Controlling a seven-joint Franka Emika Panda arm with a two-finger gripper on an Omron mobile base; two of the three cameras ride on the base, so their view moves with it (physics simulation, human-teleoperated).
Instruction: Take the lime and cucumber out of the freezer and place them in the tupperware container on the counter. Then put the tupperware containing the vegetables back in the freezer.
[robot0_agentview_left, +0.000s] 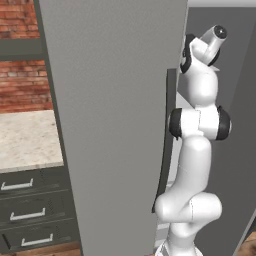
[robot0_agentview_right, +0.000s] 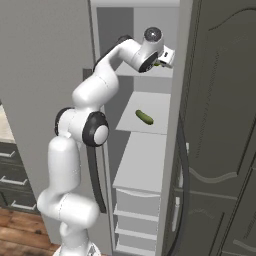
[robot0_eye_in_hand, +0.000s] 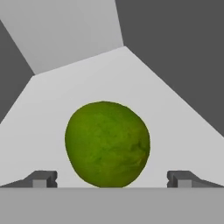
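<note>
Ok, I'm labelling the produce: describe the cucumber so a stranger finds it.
Inside the open freezer, look at the pale shelf below the claw. The cucumber lies there alone: long, dark green, tapered, unlike the round lime one shelf up.

One lime (robot0_eye_in_hand: 107, 144), one cucumber (robot0_agentview_right: 144, 117), one freezer (robot0_agentview_left: 115, 125).

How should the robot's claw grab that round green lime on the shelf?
Probably across the lime's widest middle, coming straight on as the open gripper already faces it. It is round, sits alone on the flat shelf, and lies centred between the two fingertips, so they can close on both sides.
</note>
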